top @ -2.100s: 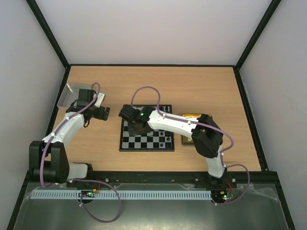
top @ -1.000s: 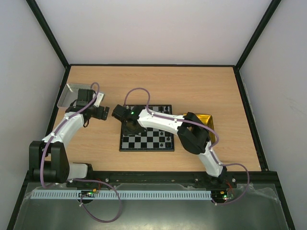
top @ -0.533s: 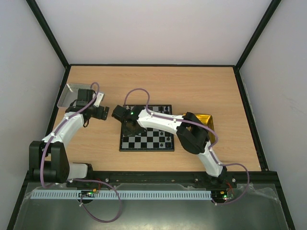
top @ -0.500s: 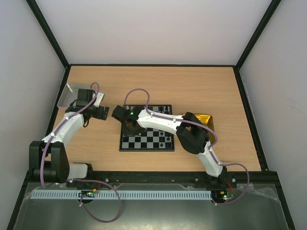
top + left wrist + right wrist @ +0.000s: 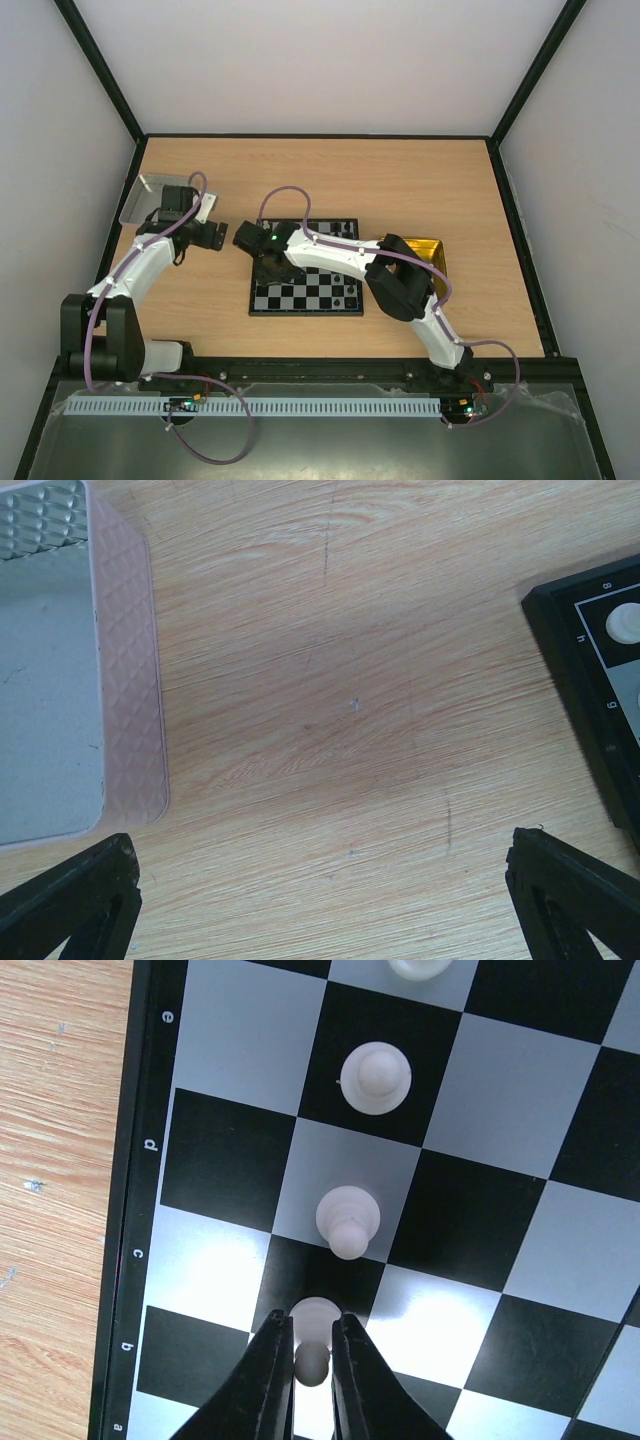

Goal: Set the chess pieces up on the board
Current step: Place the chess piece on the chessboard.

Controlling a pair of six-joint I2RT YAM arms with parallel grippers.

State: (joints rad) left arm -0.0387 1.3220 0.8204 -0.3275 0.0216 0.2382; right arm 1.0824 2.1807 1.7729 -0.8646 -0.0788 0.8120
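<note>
The board (image 5: 320, 296) lies mid-table. My right gripper (image 5: 265, 262) hangs over its left side. In the right wrist view my right gripper (image 5: 312, 1360) is just opening around the head of a white pawn (image 5: 316, 1320), whose base is over a black square near the board's (image 5: 230, 1050) lettered edge. Two more white pawns (image 5: 347, 1218) (image 5: 376, 1077) stand in the same row. My left gripper (image 5: 200, 238) is open and empty over bare wood (image 5: 320, 880). The board's corner (image 5: 560, 640) with a white piece (image 5: 627, 622) shows at the right of that view.
A grey metal tray (image 5: 148, 195) sits at the far left, and its pinkish wall (image 5: 130, 680) shows in the left wrist view. A yellow tray (image 5: 428, 248) lies right of the board, partly under my right arm. Black rails edge the table.
My right arm lowered its gripper over the board's left side about two seconds ago and has held nearly still since. The left arm has not moved.
</note>
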